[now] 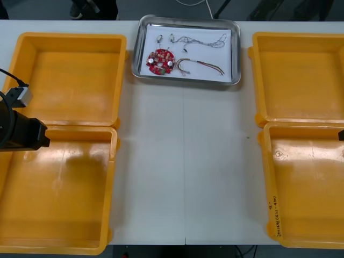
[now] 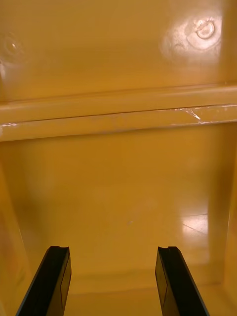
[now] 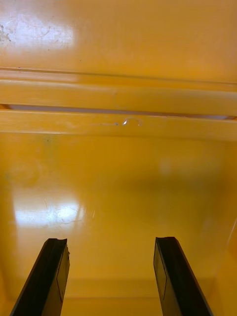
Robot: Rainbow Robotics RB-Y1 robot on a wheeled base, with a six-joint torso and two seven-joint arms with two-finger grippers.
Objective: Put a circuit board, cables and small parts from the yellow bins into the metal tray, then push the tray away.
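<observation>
The metal tray [image 1: 235, 51], white inside, sits at the table's far edge between the bins. In it lie a round red circuit board [image 1: 160, 62], a red and yellow cable [image 1: 201, 65], a thin cable [image 1: 207, 40] and two small metal parts [image 1: 165, 38]. My left arm [image 1: 21, 131] is at the left edge over the near left yellow bin [image 1: 59, 183]. My left gripper [image 3: 111, 276] stands open over that bin's bare floor. My right gripper [image 2: 113, 281] is open too, with the floor of the near right yellow bin [image 1: 306, 183] between its fingers.
The far left bin [image 1: 72, 75] and far right bin [image 1: 298, 75] hold nothing I can see. A strip of bare table [image 1: 188, 161] runs down the middle between the bins. In each wrist view the rims where two bins meet [image 2: 118, 116] [image 3: 118, 106] lie ahead of the fingers.
</observation>
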